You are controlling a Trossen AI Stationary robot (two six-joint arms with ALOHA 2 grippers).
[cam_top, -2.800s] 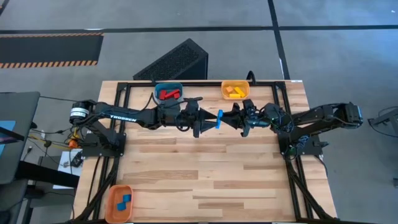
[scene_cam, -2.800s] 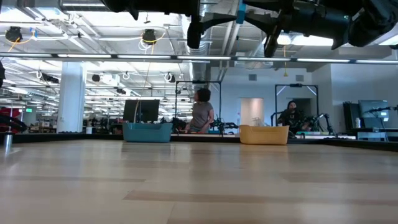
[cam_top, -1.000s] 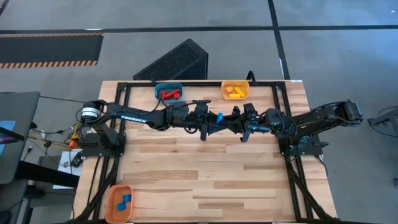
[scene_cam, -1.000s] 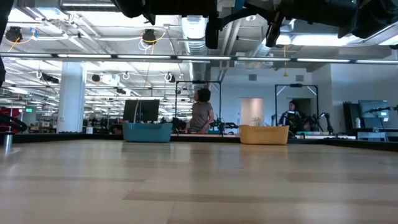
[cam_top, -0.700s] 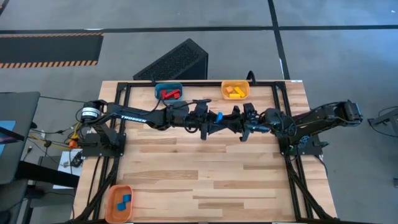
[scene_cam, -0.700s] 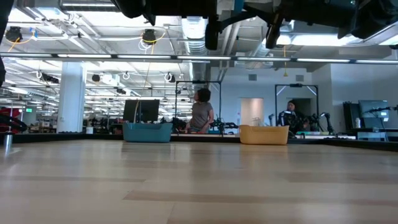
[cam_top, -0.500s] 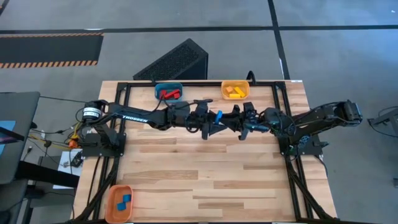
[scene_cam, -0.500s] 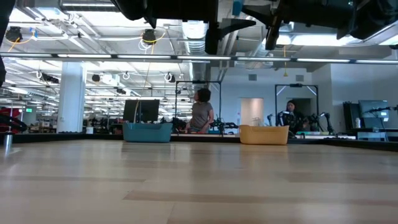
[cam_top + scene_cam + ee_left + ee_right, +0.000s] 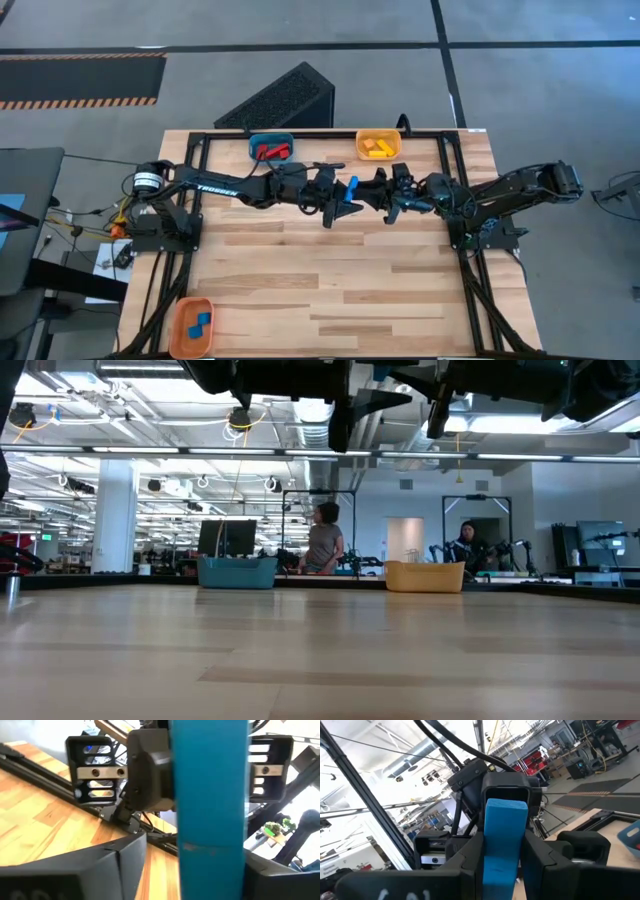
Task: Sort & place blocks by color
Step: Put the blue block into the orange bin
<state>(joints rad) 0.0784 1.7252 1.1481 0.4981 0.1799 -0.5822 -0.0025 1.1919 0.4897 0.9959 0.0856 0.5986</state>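
High view: above the wooden surface point(image 9: 330, 270), near the yellow-orange bin, the right gripper point(image 9: 372, 192) jaws pinch a blue block point(image 9: 352, 187); left gripper point(image 9: 340, 203) jaws spread around it.

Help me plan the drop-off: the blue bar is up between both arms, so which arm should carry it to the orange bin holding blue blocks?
Left, probably. The orange bin sits at the table's near left corner, on that arm's side. The left pincer already meets the blue bar, which the right pincer grips in mid-air.

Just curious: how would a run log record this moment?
phase: handover | right gripper: holds blue block | left gripper: around it | above table
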